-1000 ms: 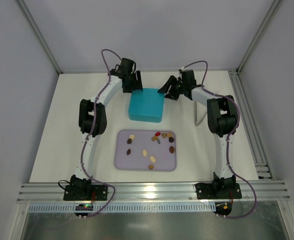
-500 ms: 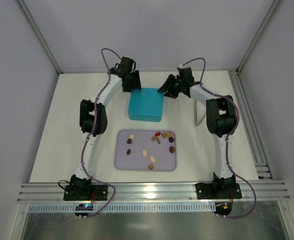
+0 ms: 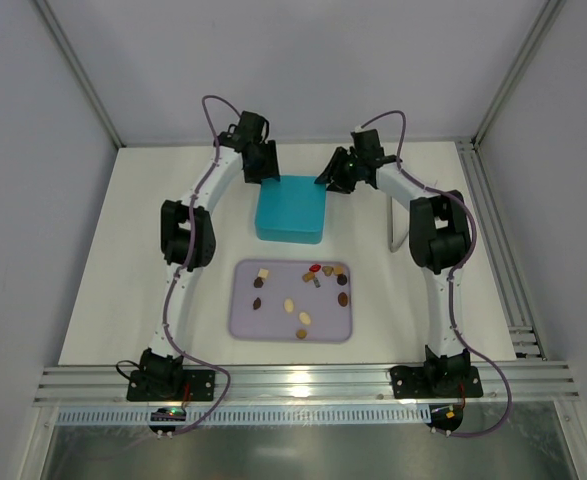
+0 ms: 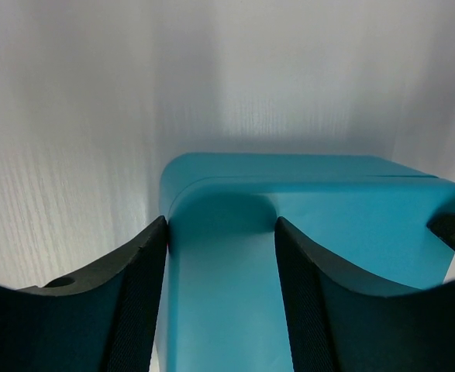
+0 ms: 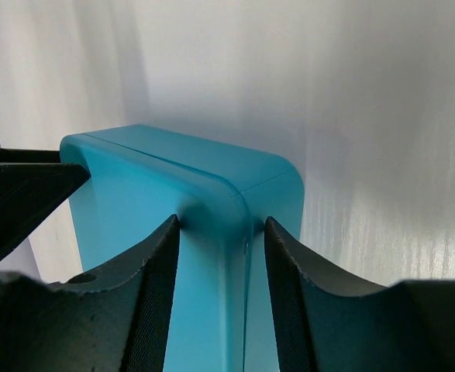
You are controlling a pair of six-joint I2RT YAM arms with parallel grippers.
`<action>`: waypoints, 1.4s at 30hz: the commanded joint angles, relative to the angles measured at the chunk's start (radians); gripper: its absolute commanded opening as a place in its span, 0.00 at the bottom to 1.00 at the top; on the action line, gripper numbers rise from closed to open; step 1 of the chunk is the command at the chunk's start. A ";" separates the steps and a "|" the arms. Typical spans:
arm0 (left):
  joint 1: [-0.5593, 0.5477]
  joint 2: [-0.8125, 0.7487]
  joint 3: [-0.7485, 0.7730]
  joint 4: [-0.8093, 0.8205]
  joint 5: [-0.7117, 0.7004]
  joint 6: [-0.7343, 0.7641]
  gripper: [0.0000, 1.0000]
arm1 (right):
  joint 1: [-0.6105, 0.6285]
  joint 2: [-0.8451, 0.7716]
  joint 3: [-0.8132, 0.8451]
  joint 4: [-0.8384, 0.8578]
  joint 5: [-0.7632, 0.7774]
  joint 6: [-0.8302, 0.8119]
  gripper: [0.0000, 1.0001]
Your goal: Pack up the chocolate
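At the far middle of the white table (image 3: 123,250) sits the box (image 3: 291,208), teal, smooth and matte, with rounded corners and a thin seam running just below its top. That seam suggests a lid that is on. The box probably has to be opened before anything can go in, which would explain both arms reaching to its far side. Nearer the arm bases lies the tray (image 3: 273,325), a shallow lavender rectangle with soft corners and a low rim, placed where either arm can reach it. The left gripper (image 4: 221,232) straddles the box's far left corner and the right gripper (image 5: 221,225) its far right corner. On each, the black ribbed fingers stand apart with the corner between them. The right ones already pinch it; whether the left ones do I cannot tell. The chocolate (image 3: 304,319) is scattered loose on the tray, none of it in the box. The pieces are small and round, oval or square, in dark brown, tan and cream, with one red.
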 commanded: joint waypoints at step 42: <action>-0.028 -0.104 -0.256 -0.202 0.035 0.134 0.81 | 0.092 -0.186 -0.210 -0.129 0.103 -0.123 0.51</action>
